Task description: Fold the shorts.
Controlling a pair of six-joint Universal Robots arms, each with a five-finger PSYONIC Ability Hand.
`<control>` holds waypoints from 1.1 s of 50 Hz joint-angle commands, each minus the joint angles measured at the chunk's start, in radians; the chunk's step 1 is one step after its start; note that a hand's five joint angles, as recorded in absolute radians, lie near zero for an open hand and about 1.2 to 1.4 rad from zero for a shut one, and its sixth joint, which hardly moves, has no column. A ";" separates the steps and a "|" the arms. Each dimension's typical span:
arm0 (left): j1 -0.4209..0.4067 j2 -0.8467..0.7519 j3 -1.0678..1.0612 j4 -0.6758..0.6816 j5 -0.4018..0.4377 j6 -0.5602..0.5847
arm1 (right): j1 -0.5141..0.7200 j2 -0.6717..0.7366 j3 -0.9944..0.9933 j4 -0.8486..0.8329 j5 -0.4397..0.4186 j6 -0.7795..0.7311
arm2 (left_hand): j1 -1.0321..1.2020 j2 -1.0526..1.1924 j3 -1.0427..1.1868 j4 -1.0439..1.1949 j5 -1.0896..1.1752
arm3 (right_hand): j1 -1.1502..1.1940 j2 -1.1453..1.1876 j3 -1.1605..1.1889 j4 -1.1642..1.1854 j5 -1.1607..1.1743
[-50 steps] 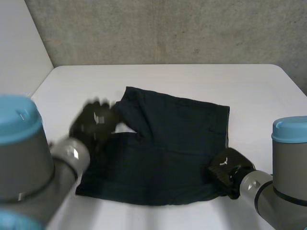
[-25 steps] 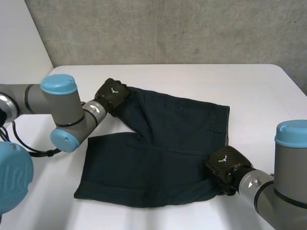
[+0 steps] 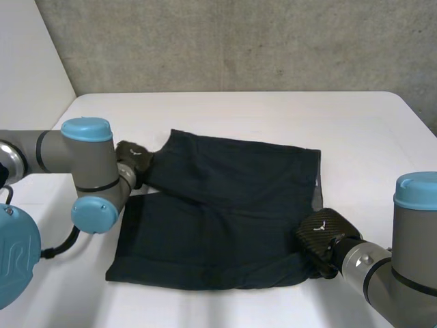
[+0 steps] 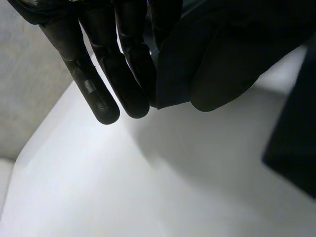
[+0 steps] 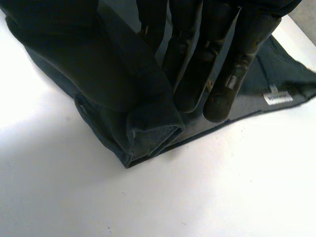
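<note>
Dark navy fabric shorts (image 3: 225,205) are lying spread on the white table (image 3: 273,116), toward its near side. The left hand (image 3: 133,158) is pinching the far leg's hem corner between straight fingers (image 4: 111,64) and thumb. It is sitting nearer the robot than half a second ago, so the far leg is now closer to the near one and narrowing the bare gap between them. The right hand (image 3: 319,236) is still clamping the near right corner, with cloth folded over its thumb beside its fingers (image 5: 197,64).

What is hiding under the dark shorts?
The white table is under the shorts. Where the left hand pinches a leg edge, bare table shows beneath it. The right hand pinches a near corner. Anything under the flat cloth is covered.
</note>
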 commanded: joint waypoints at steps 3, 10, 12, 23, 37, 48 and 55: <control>-0.021 0.030 -0.054 0.000 -0.042 -0.029 | 0.003 0.000 0.002 0.001 0.001 0.000 | 0.255 0.202 0.207 0.194 0.245 | 0.417 0.213 0.196 0.205 0.240; -0.039 0.102 -0.079 0.002 -0.031 -0.073 | 0.000 0.000 0.006 0.001 0.001 0.000 | -0.608 -0.661 -0.656 -0.668 -0.618 | 0.417 0.213 0.196 0.205 0.240; -0.038 0.117 -0.085 0.003 -0.030 -0.073 | 0.000 0.000 0.006 0.001 0.001 0.000 | -0.602 -0.655 -0.650 -0.663 -0.612 | 0.417 0.213 0.196 0.205 0.240; -0.028 0.186 -0.168 0.003 0.167 -0.106 | 0.005 0.002 0.009 -0.001 -0.001 0.000 | -0.575 -0.629 -0.624 -0.636 -0.586 | 0.417 0.213 0.196 0.205 0.240; 0.013 0.085 -0.085 -0.003 0.162 -0.102 | 0.005 0.003 0.014 -0.002 0.001 0.000 | 0.193 0.140 0.145 0.132 0.183 | 0.417 0.213 0.196 0.205 0.240; 0.021 0.085 -0.096 -0.008 -0.025 -0.102 | 0.006 0.002 0.014 -0.002 -0.001 0.002 | 0.255 0.202 0.207 0.194 0.245 | 0.417 0.213 0.196 0.205 0.240; -0.005 0.103 -0.132 -0.006 -0.022 -0.102 | 0.008 0.000 0.013 -0.001 0.001 0.003 | -0.454 -0.507 -0.502 -0.514 -0.464 | 0.417 0.213 0.196 0.205 0.240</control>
